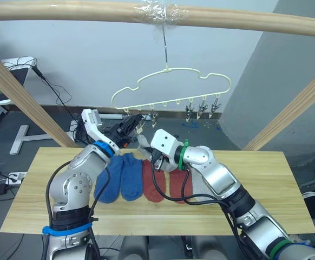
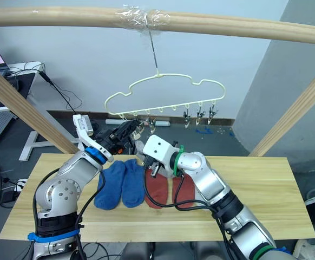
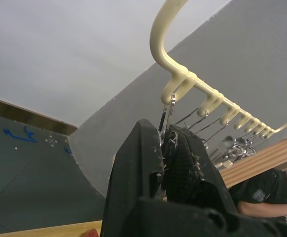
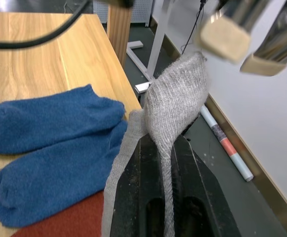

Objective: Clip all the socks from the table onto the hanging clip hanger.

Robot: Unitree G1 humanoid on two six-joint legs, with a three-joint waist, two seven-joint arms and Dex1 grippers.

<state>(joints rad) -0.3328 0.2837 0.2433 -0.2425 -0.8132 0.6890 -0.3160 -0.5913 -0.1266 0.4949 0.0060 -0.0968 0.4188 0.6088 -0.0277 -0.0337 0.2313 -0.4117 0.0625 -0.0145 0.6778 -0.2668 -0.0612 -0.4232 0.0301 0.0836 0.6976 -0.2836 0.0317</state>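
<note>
The pale-yellow wavy wire clip hanger [image 1: 171, 86] hangs by its metal hook from a round wooden pole [image 1: 244, 20], where clear tape is wrapped around the hook. Along the hanger's lower bar runs a row of small silver clips; three clips [image 1: 202, 108] hang free toward its right end.

The left gripper [image 1: 130, 126] is raised to the hanger's left end, just under the bar. In the left wrist view its two black fingers [image 3: 133, 173] are clenched on a silver clip [image 3: 167, 116] that hangs from the first loop of the bar.

The right gripper [image 1: 153, 154] sits just below and to the right of that clip, under the hanger's left half. Its fingers [image 4: 148, 163] are pinched on a light grey knit ankle sock [image 4: 175, 101], whose upper end rises toward the clip held by the left gripper. Whether the sock's edge is already between the clip's tips cannot be told.

Below the hanger, on the wide table of light yellowish wood planks [image 1: 266, 179], lie two blue ankle socks [image 1: 119, 176] side by side, and just beside them, to their right, two rust-red ankle socks [image 1: 153, 184], partly hidden behind the right arm and its black cables.
</note>
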